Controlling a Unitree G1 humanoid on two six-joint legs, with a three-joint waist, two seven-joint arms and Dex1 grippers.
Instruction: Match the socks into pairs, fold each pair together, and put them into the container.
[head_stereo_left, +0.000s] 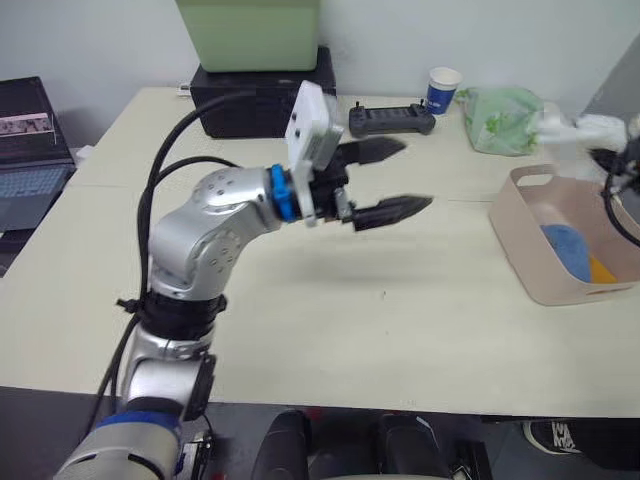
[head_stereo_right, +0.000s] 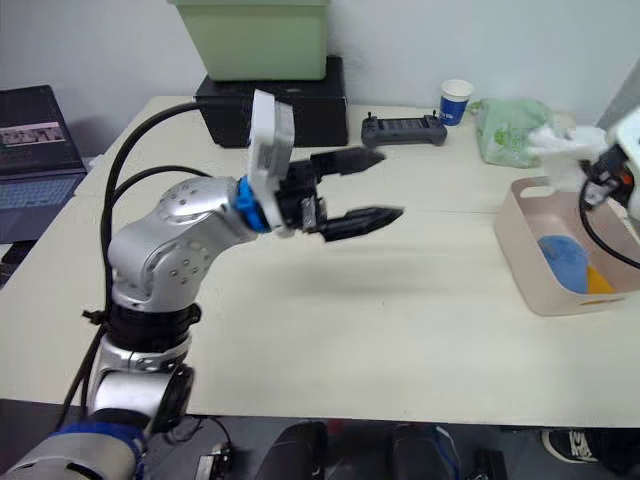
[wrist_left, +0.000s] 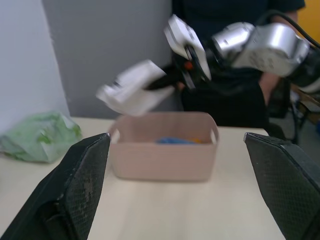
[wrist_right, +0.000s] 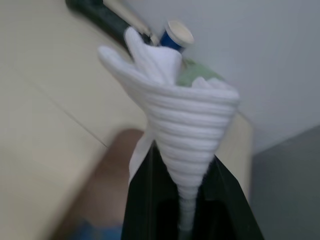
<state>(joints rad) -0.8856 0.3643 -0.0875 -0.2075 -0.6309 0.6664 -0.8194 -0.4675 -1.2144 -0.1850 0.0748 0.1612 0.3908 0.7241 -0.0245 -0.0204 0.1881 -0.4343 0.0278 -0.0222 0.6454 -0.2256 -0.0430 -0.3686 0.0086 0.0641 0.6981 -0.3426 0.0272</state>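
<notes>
The surface (head_stereo_left: 400, 330) is a pale cream tabletop set against a light grey-white wall, with a seam running across it from left to right. At the far edge, left of centre, a black box (head_stereo_left: 262, 102) stands with a light green bin (head_stereo_left: 250, 32) on top of it. Just right of the box lies a dark handheld controller (head_stereo_left: 392, 120), then a blue and white paper cup (head_stereo_left: 442, 89), then a pale green plastic bag (head_stereo_left: 503, 121). Off the left edge of the surface an open laptop (head_stereo_left: 30, 165) sits lower down. In the left wrist view a person in dark clothing (wrist_left: 225, 100) stands beyond the right end of the surface.

The pink container (head_stereo_left: 560, 245) rests at the right side of the surface, its handle slot facing the far end. Inside it lie a light blue pair (head_stereo_left: 568, 248) and, just beside it toward the right, an orange pair (head_stereo_left: 600, 268).

The left tool (head_stereo_left: 400, 178) hangs above the middle of the surface, pointing right, its two black fingers spread wide apart and holding nothing.

The right tool (wrist_right: 186, 220) is held above the far end of the container, its fingers clamped on a bunched white pair (wrist_right: 175, 110), which flares out from between them. In the left wrist view the white bundle hangs in the air just above the container's rim
</notes>
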